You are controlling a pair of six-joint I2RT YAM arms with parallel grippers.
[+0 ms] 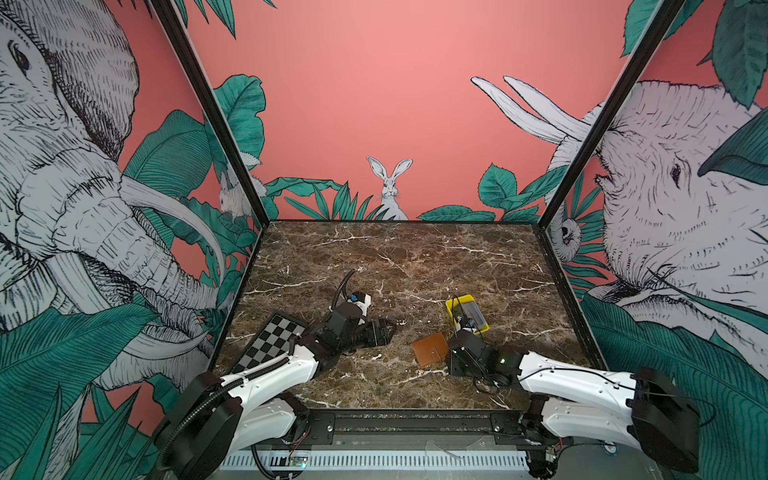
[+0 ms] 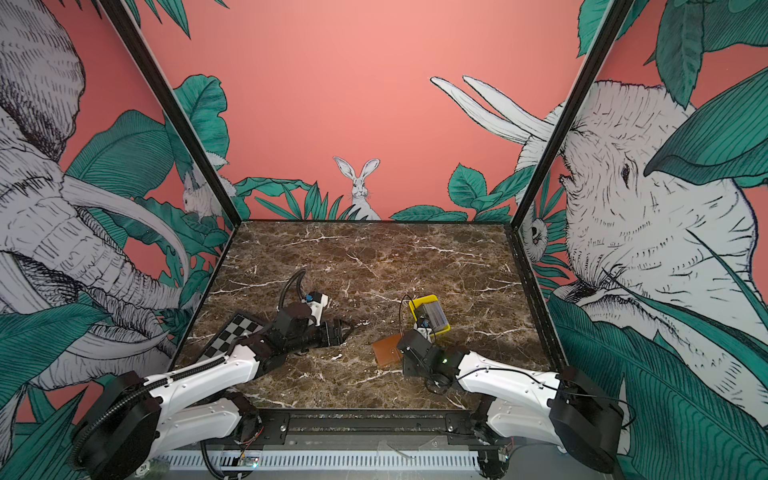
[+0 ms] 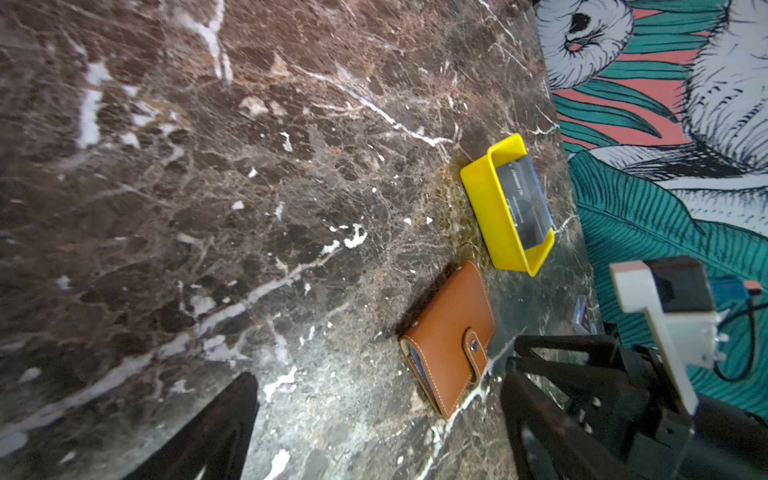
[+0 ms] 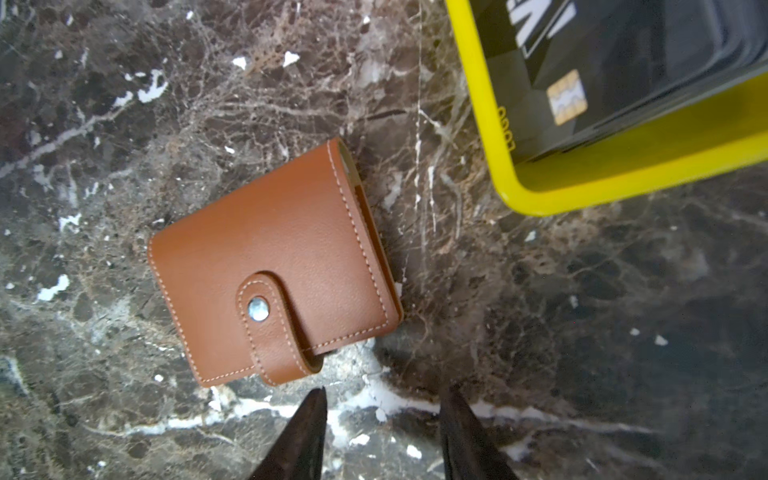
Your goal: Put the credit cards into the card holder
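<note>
Right jaws parted, empty, just right of tab point(image 4: 270, 320) on closed holder point(image 4: 266, 232), likely for unsnapping; left jaws wide, empty; cards point(image 4: 615, 62) stacked in tray point(image 4: 623, 183).

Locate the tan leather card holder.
The tan leather card holder lies closed on the marble table, right of centre in both top views, near the yellow plastic tray and right gripper.

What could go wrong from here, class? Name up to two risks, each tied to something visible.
1. The card holder lies snapped shut; tugging its tab with the right tool alone may just drag it across the marble.
2. The credit cards sit stacked inside the yellow tray; its walls may block the tool, or several cards may lift together.
</note>
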